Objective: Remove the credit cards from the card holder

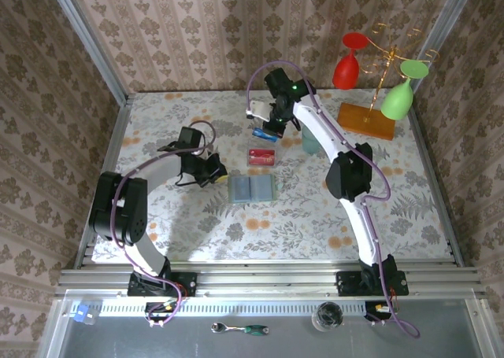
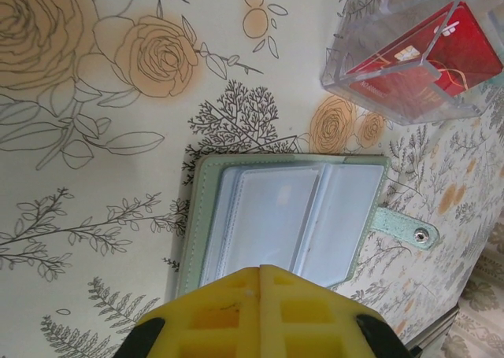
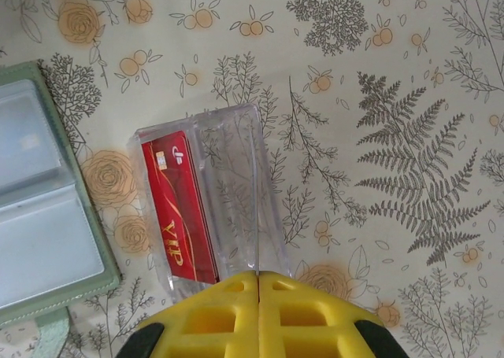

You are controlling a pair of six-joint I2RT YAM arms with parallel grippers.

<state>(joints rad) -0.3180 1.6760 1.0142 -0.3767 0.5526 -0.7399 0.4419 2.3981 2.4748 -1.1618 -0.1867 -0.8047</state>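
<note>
The card holder (image 2: 287, 216) is laid open on the bench (image 2: 94, 216), just ahead of the left gripper (image 2: 260, 273), which is clenched empty. 1 red card (image 3: 179, 208) is seen in a clear box (image 3: 236, 177) near the clenched right gripper (image 3: 258, 278).

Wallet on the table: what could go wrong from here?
The wallet lies loose and open, and the shut left tool is at its edge, so a push might slide it instead of freeing a card. The shut right tool hangs over the clear tray; a bump could tip it and spill the red card.
</note>
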